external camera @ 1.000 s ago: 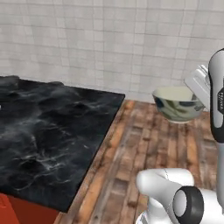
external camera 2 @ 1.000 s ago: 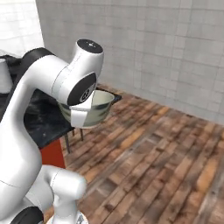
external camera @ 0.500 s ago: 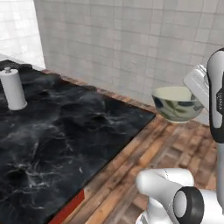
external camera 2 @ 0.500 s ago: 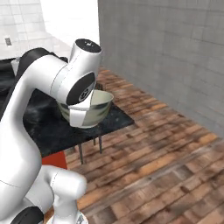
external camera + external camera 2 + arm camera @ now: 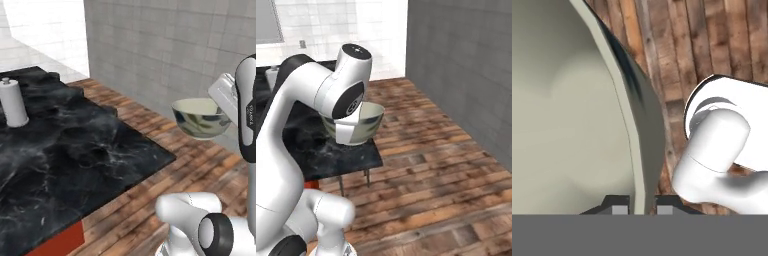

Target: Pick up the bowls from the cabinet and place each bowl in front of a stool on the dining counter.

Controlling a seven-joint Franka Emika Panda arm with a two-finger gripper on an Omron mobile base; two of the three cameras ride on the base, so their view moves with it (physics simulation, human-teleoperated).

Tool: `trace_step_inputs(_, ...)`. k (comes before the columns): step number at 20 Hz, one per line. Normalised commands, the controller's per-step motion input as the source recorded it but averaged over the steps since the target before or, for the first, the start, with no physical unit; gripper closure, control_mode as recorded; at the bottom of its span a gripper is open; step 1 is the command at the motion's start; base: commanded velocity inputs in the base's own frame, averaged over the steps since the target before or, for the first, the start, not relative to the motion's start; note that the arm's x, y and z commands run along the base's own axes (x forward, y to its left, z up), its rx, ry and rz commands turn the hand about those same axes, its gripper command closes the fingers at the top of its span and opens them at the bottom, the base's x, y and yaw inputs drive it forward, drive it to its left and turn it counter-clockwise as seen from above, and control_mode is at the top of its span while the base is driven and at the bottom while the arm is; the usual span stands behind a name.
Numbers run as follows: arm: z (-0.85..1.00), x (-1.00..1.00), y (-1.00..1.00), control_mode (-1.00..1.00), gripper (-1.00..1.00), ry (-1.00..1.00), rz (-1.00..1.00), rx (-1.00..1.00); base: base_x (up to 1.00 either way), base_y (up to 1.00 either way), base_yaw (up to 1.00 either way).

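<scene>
A cream bowl (image 5: 199,118) with dark blue-green markings hangs in the air over the wooden floor, just off the corner of the dining counter (image 5: 75,165). My gripper (image 5: 641,207) is shut on the bowl's rim (image 5: 637,165), one fingertip inside and one outside. In the right base view the bowl (image 5: 367,122) sits under my hand, beside the black marble slab (image 5: 316,150). Thin dark legs (image 5: 341,185) stand under the slab's edge; the stool seats are hidden. The cabinet is at the top left of the right base view.
A white cylinder with a light grey knob (image 5: 13,102) stands on the counter at the far left. A grey tiled wall (image 5: 466,65) runs along the right. The counter has a red base (image 5: 60,242). Wooden floor (image 5: 431,170) spreads in front.
The whole picture has shifted, so the base has moved: the counter and the white cylinder slid across the views. The bowl stays in my shut gripper in the same pose.
</scene>
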Motion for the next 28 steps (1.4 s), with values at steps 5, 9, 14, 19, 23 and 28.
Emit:
trace_step_inputs(5, 0.00, 0.00, 0.00, 1.00, 1.00, 0.00, 0.00, 0.00, 0.62, -1.00, 0.29)
trace_step_inputs(9, 0.00, 0.00, 0.00, 1.00, 1.00, 0.00, 0.00, 0.00, 0.62, -1.00, 0.31)
trace_step_inputs(14, 0.00, 0.00, 0.00, 1.00, 1.00, 0.00, 0.00, 0.00, 0.60, -1.00, 0.40)
trace_step_inputs(19, 0.00, 0.00, 0.00, 1.00, 1.00, 0.00, 0.00, 0.00, 0.56, -0.99, 0.52)
trace_step_inputs(23, 0.00, 0.00, 0.00, 1.00, 1.00, 0.00, 0.00, 0.00, 0.54, -1.00, 0.50)
trace_step_inputs(28, 0.00, 0.00, 0.00, 1.00, 1.00, 0.00, 0.00, 0.00, 0.57, -0.70, 0.65)
